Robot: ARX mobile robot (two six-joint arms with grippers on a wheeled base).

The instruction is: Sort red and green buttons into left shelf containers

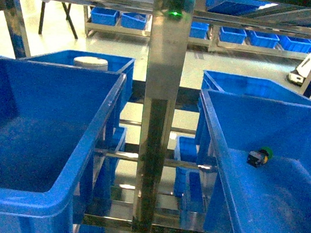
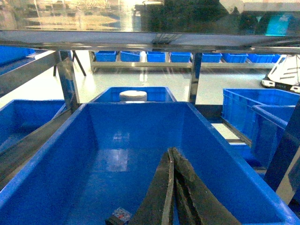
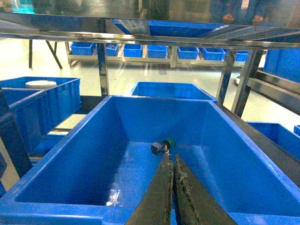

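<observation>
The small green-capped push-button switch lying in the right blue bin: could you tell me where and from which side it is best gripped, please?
Grip the small green-capped push-button switch across its dark blocky body, coming straight down from above. It lies on its side on the floor of the deep right blue plastic bin, cap pointing sideways, close to the far wall. The round cap would probably slip; the body's flat sides likely suit the right gripper, whose jaws are shut.

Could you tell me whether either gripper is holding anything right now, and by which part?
Nothing is held: the left gripper and right gripper are both shut and empty.
</observation>
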